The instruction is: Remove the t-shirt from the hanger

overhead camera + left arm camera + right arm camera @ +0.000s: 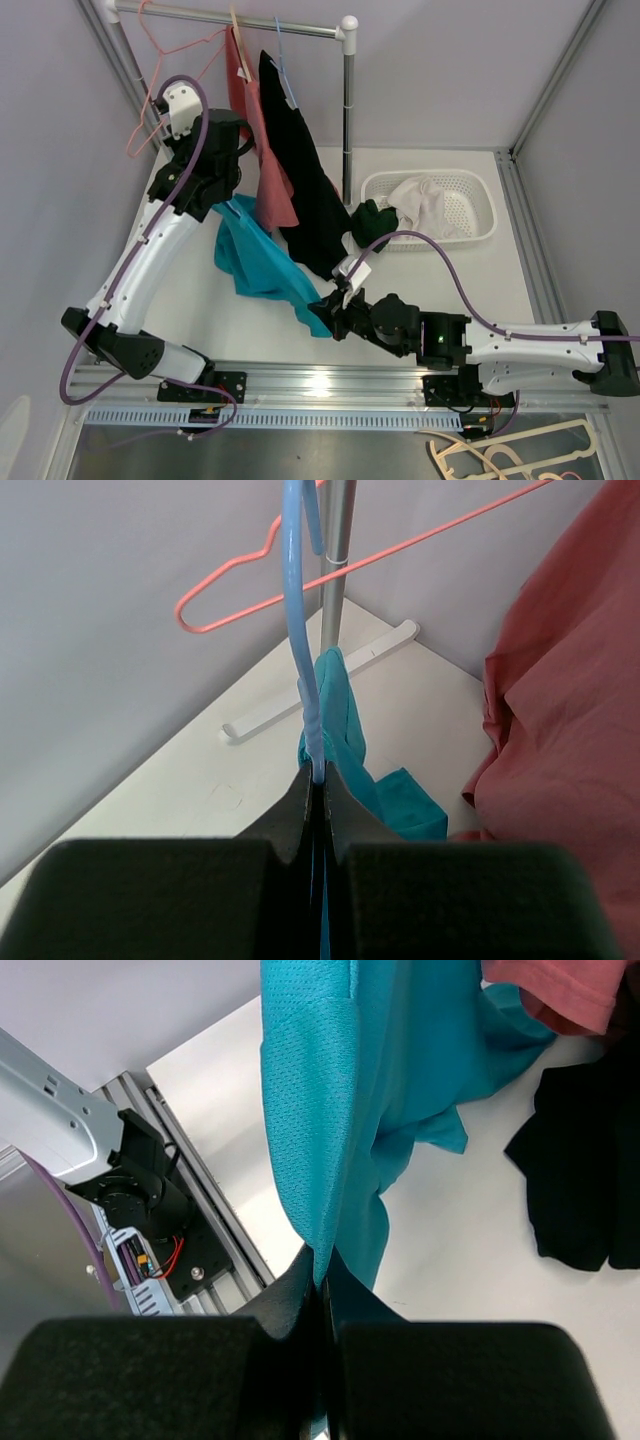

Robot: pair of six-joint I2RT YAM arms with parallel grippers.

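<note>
A teal t-shirt [255, 260] stretches between my two grippers over the table. My left gripper [317, 772] is shut on a light blue hanger [293, 610], and the teal shirt [340, 715] still drapes from the hanger just beyond the fingertips. In the top view the left gripper [238, 150] is raised beside the hanging red shirt. My right gripper [320, 1265] is shut on the lower edge of the teal shirt [340, 1090]. In the top view it [325, 305] sits low near the table's front.
A rack rail [280, 25] holds an empty pink hanger [150, 90], a red shirt [265, 170] and a black shirt [305, 180]. A white basket [480, 195] with a white cloth stands at the right, a dark green cloth [375, 220] beside it. Wooden hangers [510, 450] lie front right.
</note>
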